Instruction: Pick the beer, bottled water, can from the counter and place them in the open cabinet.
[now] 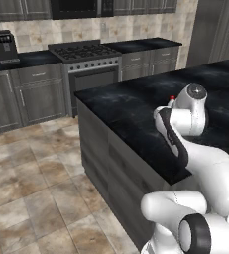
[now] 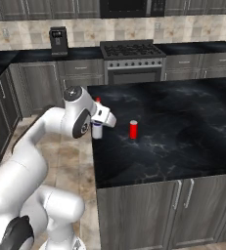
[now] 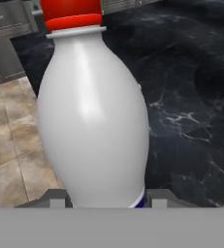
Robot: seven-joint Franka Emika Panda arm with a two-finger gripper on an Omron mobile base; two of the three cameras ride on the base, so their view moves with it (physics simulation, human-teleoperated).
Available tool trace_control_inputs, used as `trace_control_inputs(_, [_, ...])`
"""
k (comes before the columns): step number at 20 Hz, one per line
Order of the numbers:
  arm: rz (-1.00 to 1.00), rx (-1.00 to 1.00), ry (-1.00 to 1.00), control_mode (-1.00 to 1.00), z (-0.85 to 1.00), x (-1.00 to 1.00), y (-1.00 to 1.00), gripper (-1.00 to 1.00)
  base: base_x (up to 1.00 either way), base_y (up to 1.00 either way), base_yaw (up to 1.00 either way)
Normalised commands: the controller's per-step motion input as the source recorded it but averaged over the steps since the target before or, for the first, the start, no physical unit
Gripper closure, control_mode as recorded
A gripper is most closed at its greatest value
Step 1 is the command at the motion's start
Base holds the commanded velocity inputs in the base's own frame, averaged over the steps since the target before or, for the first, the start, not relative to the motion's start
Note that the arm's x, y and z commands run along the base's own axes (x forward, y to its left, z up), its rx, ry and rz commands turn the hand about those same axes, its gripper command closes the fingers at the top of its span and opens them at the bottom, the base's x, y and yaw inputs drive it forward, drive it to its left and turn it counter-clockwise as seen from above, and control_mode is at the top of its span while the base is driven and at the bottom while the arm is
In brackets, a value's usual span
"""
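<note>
The bottled water (image 3: 94, 121), white with a red cap, stands upright between my fingertips, which press on its lower body. My gripper (image 2: 98, 126) is shut on it at the left edge of the black marble counter (image 2: 183, 127). Its red cap (image 1: 172, 98) peeks out beside my wrist in the left base view. I cannot tell whether its base touches the counter. The short red can (image 2: 133, 129) stands upright on the counter just right of the bottle, apart from it. The beer and the open cabinet are out of view.
A stove (image 2: 131, 51) and a coffee machine (image 2: 58, 40) sit along the back wall. Tiled floor (image 1: 36, 183) lies left of the counter island. Grey base cabinet doors (image 2: 183, 205) face the front.
</note>
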Motion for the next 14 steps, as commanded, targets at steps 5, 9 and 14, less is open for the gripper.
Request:
trace_control_inputs(5, [0.03, 0.00, -0.09, -1.00, 0.40, -0.62, 0.21, 1.00, 0.00, 0.00, 0.00])
trace_control_inputs(9, [0.03, 0.00, -0.07, -1.00, 0.39, -0.63, 0.22, 1.00, 0.00, 0.00, 0.00])
trace_control_inputs(14, [0.04, 0.00, -0.05, -1.00, 0.49, -0.64, 0.20, 1.00, 0.00, 0.00, 0.00])
